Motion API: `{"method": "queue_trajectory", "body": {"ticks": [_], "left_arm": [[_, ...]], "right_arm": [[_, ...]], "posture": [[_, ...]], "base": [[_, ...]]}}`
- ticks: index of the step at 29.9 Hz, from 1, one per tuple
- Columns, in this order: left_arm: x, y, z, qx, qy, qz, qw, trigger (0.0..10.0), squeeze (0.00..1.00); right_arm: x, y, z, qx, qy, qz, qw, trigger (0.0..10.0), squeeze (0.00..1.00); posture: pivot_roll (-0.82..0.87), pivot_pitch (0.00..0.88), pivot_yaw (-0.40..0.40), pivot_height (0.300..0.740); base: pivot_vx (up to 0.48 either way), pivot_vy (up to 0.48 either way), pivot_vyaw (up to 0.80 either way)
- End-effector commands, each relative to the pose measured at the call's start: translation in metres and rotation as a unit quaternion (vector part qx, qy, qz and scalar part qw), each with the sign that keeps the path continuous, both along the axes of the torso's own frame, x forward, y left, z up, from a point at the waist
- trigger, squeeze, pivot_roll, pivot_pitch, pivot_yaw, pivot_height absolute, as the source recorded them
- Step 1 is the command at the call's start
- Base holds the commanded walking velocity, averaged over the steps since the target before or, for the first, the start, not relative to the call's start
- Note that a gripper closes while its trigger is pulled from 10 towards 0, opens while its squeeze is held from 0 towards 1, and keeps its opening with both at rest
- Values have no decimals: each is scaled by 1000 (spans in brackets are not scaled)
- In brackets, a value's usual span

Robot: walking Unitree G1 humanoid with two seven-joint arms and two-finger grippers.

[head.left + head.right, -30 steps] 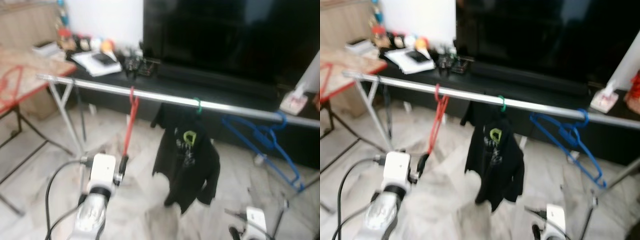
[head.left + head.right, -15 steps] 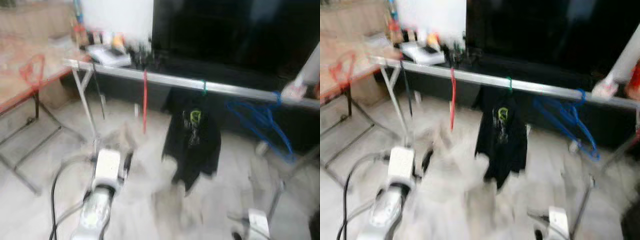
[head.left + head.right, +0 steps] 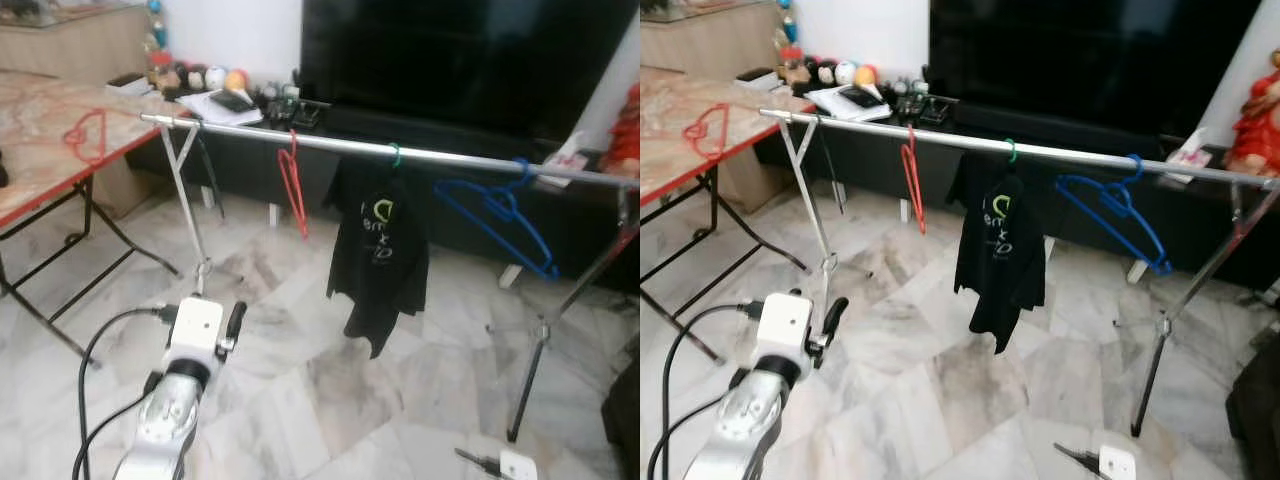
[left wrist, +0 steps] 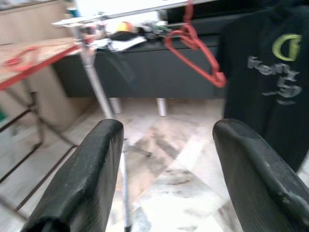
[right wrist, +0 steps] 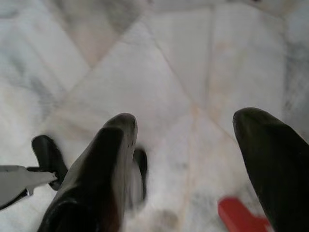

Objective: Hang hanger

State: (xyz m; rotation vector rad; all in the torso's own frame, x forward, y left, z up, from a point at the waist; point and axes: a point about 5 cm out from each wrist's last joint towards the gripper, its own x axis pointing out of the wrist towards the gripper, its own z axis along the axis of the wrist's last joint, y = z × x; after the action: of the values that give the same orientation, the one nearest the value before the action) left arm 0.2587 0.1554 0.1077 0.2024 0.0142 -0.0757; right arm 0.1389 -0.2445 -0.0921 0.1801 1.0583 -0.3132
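A red hanger (image 3: 293, 181) hangs by its hook on the silver rail (image 3: 450, 158) of a clothes rack, free of both grippers. In the left wrist view the same red hanger (image 4: 194, 44) shows ahead and higher up. My left gripper (image 4: 169, 130) is open and empty, low in front of the rack's left leg, well below the hanger; its fingers (image 3: 236, 319) point toward the rack. A second red hanger (image 3: 86, 136) lies on the table at the left. My right gripper (image 5: 186, 121) hangs open over the marble floor, holding nothing.
A black shirt (image 3: 379, 250) on a green hanger and a blue hanger (image 3: 495, 213) share the rail. A folding table (image 3: 30, 170) stands left. Behind the rack are a dark TV (image 3: 450, 50) and a low cabinet with clutter (image 3: 225, 100). The rack's right legs (image 3: 540, 350) splay out.
The whole view has pulled back from the rack. The red hanger's lower end, by my left gripper a second ago, now hangs free, and the gripper sits farther away.
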Motion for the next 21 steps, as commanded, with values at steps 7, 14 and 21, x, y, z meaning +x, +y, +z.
{"method": "queue_trajectory", "body": {"ticks": [7, 14, 21], "left_arm": [[-1, -2, -15, 23, 42, -31, 998, 10000, 0], [7, 10, -13, 31, 41, -27, 998, 10000, 0], [11, 1, -18, 11, 48, -30, 998, 10000, 0]], "right_arm": [[14, -4, 7, -3, -33, -32, 999, 10000, 0], [10, 1, 4, 3, -31, -50, 998, 10000, 0], [5, -2, 3, 2, -29, -46, 998, 10000, 0]], "posture": [[73, 0, -12, 740], [38, 0, 34, 740], [27, 0, 7, 740]], "base": [[0, 0, 0], [0, 0, 0], [0, 0, 0]]}}
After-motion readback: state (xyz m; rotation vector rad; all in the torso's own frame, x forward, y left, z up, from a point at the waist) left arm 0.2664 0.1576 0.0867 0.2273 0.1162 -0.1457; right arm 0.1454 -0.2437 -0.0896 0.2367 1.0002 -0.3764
